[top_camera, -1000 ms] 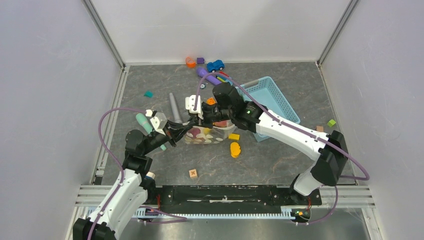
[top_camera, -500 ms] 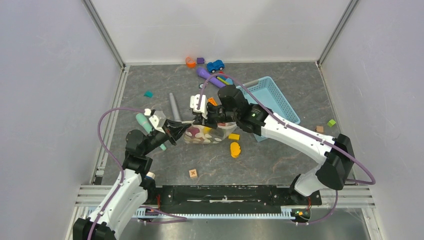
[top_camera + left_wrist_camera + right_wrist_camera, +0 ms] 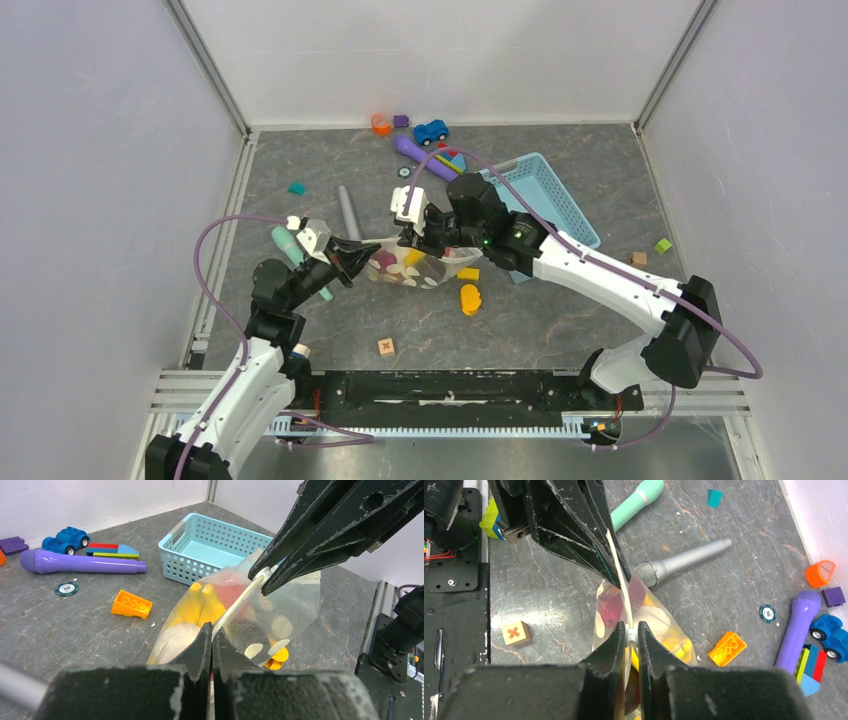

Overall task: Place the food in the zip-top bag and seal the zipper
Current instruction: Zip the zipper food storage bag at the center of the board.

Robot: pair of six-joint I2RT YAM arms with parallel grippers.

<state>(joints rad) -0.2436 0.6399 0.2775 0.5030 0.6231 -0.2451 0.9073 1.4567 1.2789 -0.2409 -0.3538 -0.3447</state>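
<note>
The zip-top bag (image 3: 415,266), clear with pale dots, hangs stretched between my two grippers just above the table. It holds the food: a yellow banana bunch (image 3: 200,605), a red piece (image 3: 231,592) and a dark purple piece (image 3: 247,630). My left gripper (image 3: 372,248) is shut on the left end of the zipper (image 3: 240,605). My right gripper (image 3: 412,240) is shut on the zipper's white slider (image 3: 630,631), a short way along the strip. In the right wrist view the strip (image 3: 619,580) runs from my right gripper (image 3: 628,630) up to the left fingers (image 3: 589,535).
A light blue basket (image 3: 545,205) stands right of the bag. An orange block lies behind the bag and two yellow pieces (image 3: 467,273) lie at its front right. A wooden cube (image 3: 386,347), grey microphone (image 3: 348,212), teal microphone (image 3: 290,248), purple microphone (image 3: 420,153) and blue car (image 3: 431,131) lie around.
My right gripper has slid to the right along the zipper, away from my left gripper. The bag's top edge is now pulled straighter between them. The left gripper has held its place.
</note>
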